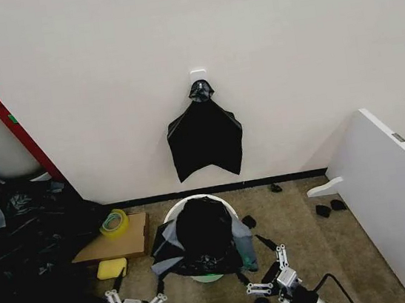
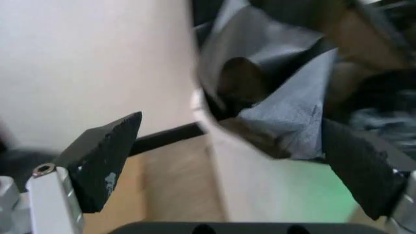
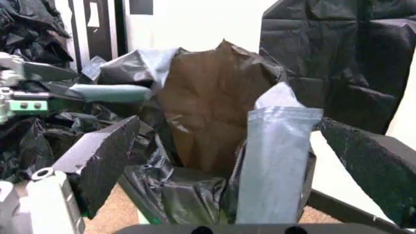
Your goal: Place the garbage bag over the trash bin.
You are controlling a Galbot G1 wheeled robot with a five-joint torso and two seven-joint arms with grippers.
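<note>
The trash bin [image 1: 168,216] stands on the floor in front of the wall. The glossy black garbage bag [image 1: 202,230] is bunched in and over its mouth, with grey folds hanging down both sides. My left gripper [image 1: 137,297] is open at about rim height, just to the bin's left. My right gripper [image 1: 267,270] is open just to its right. In the left wrist view the open gripper [image 2: 231,124] faces the cream bin wall [image 2: 260,190] and the bag's edge [image 2: 286,107]. In the right wrist view the open gripper [image 3: 229,124] frames the crumpled bag [image 3: 208,112], not touching it.
A fan-shaped bunch of black bags [image 1: 206,136] hangs on the wall above the bin. Left of it lie cardboard with a yellow tape roll [image 1: 115,223], a yellow sponge [image 1: 112,268] and a heap of black plastic [image 1: 20,243]. A white board [image 1: 401,185] leans at the right.
</note>
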